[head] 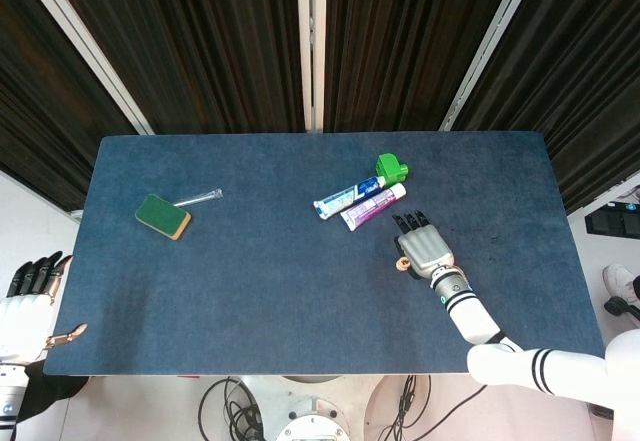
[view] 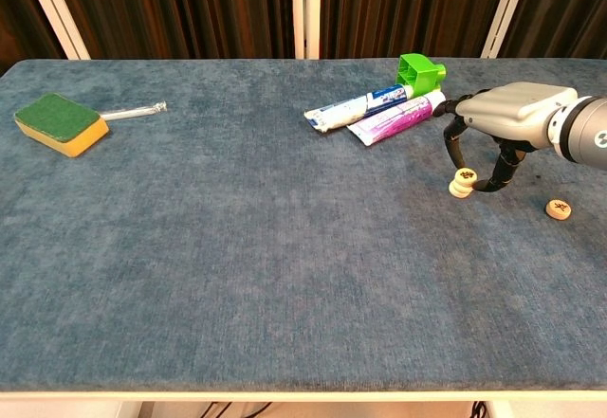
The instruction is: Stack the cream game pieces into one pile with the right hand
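right hand [view: 501, 124] arched over the two-piece cream stack [view: 463, 183], fingertips right at it, can't tell if it's gripping | third cream piece [view: 559, 209] sits apart | left hand [head: 28, 301] off-table, fingers loosely spread, holding nothing

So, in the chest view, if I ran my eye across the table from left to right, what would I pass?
Sponge → clear tube → blue toothpaste tube → stacked cream pieces → right hand → lone cream piece.
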Controlling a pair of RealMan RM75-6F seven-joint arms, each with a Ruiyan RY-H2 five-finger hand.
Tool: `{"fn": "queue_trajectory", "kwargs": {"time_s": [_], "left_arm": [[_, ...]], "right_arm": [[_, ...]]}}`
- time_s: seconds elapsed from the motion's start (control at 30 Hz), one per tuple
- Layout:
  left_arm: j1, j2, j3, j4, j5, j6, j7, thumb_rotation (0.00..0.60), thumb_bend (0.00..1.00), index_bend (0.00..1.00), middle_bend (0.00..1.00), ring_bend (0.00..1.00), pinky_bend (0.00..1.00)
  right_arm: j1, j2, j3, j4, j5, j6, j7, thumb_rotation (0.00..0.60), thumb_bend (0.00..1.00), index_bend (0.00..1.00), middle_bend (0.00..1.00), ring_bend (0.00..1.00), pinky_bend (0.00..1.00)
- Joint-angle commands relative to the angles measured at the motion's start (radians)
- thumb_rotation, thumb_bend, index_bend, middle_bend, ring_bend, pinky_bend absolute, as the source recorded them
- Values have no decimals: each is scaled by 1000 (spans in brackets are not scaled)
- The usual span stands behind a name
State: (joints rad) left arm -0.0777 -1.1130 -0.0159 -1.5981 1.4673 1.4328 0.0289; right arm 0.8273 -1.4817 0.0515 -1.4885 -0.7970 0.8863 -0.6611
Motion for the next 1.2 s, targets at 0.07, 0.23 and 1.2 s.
{"fn": "queue_trajectory", "kwargs": {"time_s": [0.07,0.23,1.2], "left_arm": [[0,1,0,-1,-1,1,-1,600,122,0,0,0,0],[1,3,0,-1,-1,2,-3,600,122,0,0,0,0],[-1,8,3,-16,-2,-6,-6,600,122,0,0,0,0]], "right_arm": [[5,1,-1,-1,12,-7,-3,600,212,452,42,0,0],[8,6,-4,-8,16,-5,-2,600,206,447,41,0,0],[-7,59,-44,-80,3,13,6,600,162,361,19,0,0]]}}
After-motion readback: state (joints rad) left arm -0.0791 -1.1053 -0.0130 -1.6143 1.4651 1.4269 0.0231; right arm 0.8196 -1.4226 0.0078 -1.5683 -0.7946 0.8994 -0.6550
